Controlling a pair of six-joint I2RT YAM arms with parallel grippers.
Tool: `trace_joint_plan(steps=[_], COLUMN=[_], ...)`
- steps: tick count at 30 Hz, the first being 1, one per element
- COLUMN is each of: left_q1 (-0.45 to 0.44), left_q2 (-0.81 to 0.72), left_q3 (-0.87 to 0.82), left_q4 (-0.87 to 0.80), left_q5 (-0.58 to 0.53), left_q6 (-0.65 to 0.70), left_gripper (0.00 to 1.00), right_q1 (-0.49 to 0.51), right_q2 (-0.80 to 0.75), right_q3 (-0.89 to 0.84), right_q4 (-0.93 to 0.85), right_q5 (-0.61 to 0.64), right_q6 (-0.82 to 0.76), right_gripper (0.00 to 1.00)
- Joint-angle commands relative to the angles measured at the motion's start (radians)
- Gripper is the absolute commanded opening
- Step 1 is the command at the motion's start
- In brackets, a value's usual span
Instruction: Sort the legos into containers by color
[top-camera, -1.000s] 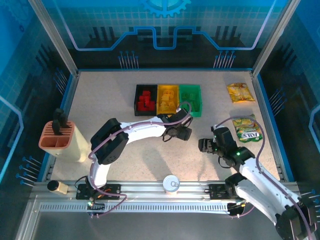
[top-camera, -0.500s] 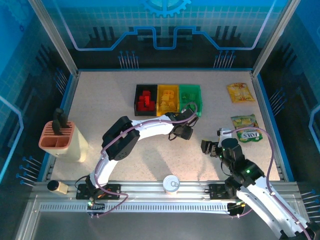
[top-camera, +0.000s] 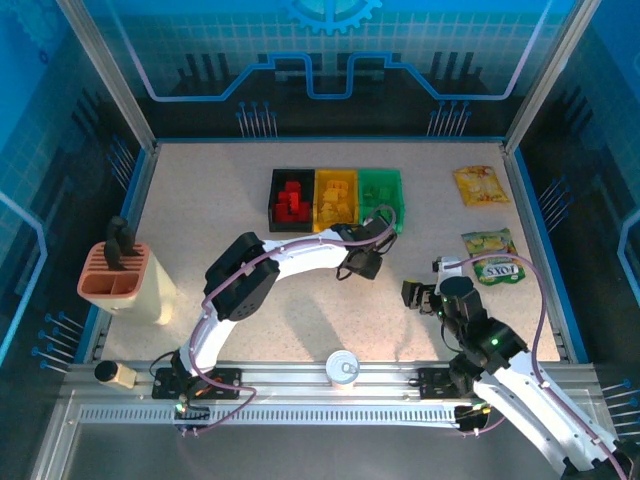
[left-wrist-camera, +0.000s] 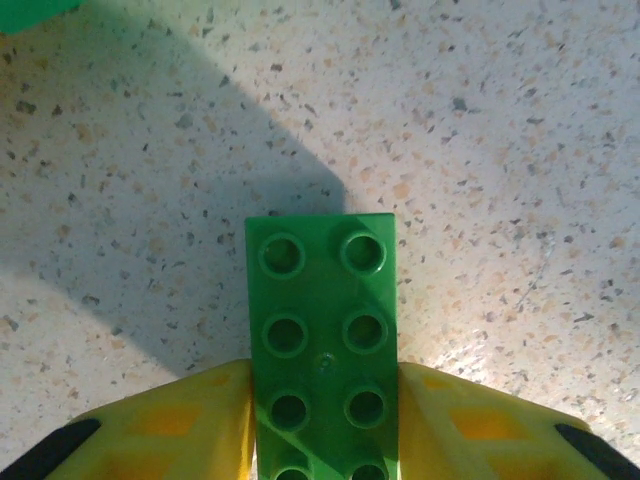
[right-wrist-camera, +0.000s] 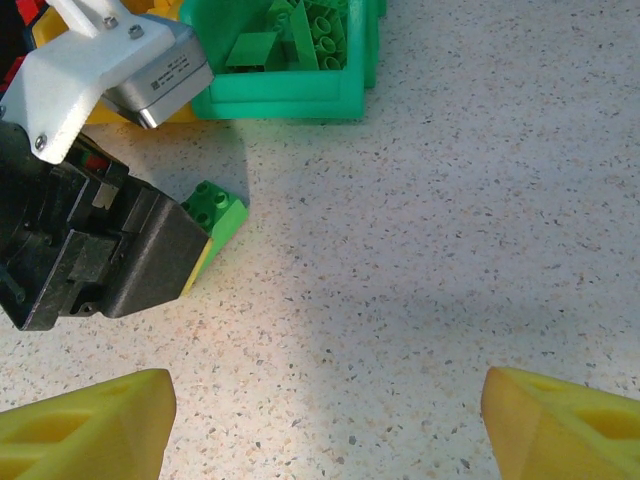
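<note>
My left gripper (top-camera: 366, 262) is shut on a green lego brick (left-wrist-camera: 322, 320), its yellow fingers (left-wrist-camera: 190, 425) pressing both long sides just above the speckled table. It hovers just in front of the green bin (top-camera: 401, 205). The right wrist view shows the same brick (right-wrist-camera: 218, 210) poking out of the left gripper's black body, near the green bin (right-wrist-camera: 280, 104), which holds several green bricks (right-wrist-camera: 300, 30). The black bin (top-camera: 272, 200) holds red bricks, and the yellow bin (top-camera: 335, 174) holds yellow ones. My right gripper (top-camera: 418, 296) is open over bare table (right-wrist-camera: 325, 420).
Two yellow-green snack packets (top-camera: 480, 185) (top-camera: 492, 257) lie at the right. A terracotta ridged holder (top-camera: 113, 270) stands at the left edge. A small round can (top-camera: 343, 367) sits by the front rail between the arm bases.
The left gripper came down and closed on the green brick. The right arm turned its gripper a little, then held still.
</note>
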Motion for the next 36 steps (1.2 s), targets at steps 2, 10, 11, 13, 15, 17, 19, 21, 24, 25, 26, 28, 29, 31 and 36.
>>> trace_joint_plan(steps=[2, 10, 11, 13, 15, 17, 19, 21, 24, 25, 26, 28, 29, 31, 36], left_q1=[0.003, 0.031, 0.037, 0.05, 0.064, 0.079, 0.097, 0.115, 0.137, 0.143, 0.15, 0.163, 0.17, 0.18, 0.197], left_q2=[-0.056, -0.058, -0.057, -0.051, -0.038, -0.023, -0.005, 0.016, 0.045, 0.054, 0.066, 0.086, 0.1, 0.123, 0.161], left_q3=[0.057, 0.156, 0.174, 0.211, 0.26, 0.304, 0.351, 0.395, 0.449, 0.462, 0.477, 0.509, 0.527, 0.558, 0.619], left_q4=[-0.019, -0.026, -0.026, -0.032, -0.042, -0.051, -0.058, -0.063, -0.067, -0.064, -0.064, -0.069, -0.073, -0.083, -0.089], left_q5=[-0.025, -0.03, -0.027, -0.022, -0.021, -0.02, -0.016, -0.012, 0.002, 0.007, 0.015, 0.026, 0.031, 0.04, 0.052], left_q6=[0.039, 0.068, 0.072, 0.08, 0.089, 0.095, 0.098, 0.096, 0.089, 0.088, 0.085, 0.079, 0.075, 0.069, 0.061], left_gripper=[0.39, 0.39, 0.39, 0.39, 0.39, 0.39, 0.39, 0.39, 0.39, 0.39, 0.39, 0.39, 0.4, 0.4, 0.46], right_q1=[0.023, 0.036, 0.039, 0.042, 0.044, 0.048, 0.051, 0.053, 0.057, 0.057, 0.059, 0.061, 0.063, 0.066, 0.078], right_q2=[-0.002, -0.003, -0.004, -0.003, -0.003, -0.003, -0.002, -0.003, -0.002, -0.003, -0.003, -0.003, -0.004, -0.003, -0.002], right_q3=[-0.004, -0.004, -0.004, -0.004, -0.004, -0.003, -0.004, -0.004, -0.004, -0.004, -0.005, -0.005, -0.005, -0.005, -0.005], right_q4=[0.017, 0.019, 0.019, 0.019, 0.019, 0.018, 0.02, 0.021, 0.022, 0.023, 0.024, 0.026, 0.025, 0.026, 0.028], right_q5=[0.038, 0.057, 0.059, 0.062, 0.067, 0.07, 0.072, 0.076, 0.08, 0.081, 0.085, 0.087, 0.088, 0.091, 0.1], right_q6=[0.012, 0.012, 0.012, 0.012, 0.012, 0.012, 0.012, 0.012, 0.012, 0.012, 0.011, 0.011, 0.009, 0.008, 0.006], right_gripper=[0.81, 0.8, 0.8, 0.8, 0.79, 0.79, 0.79, 0.79, 0.79, 0.79, 0.79, 0.78, 0.78, 0.78, 0.78])
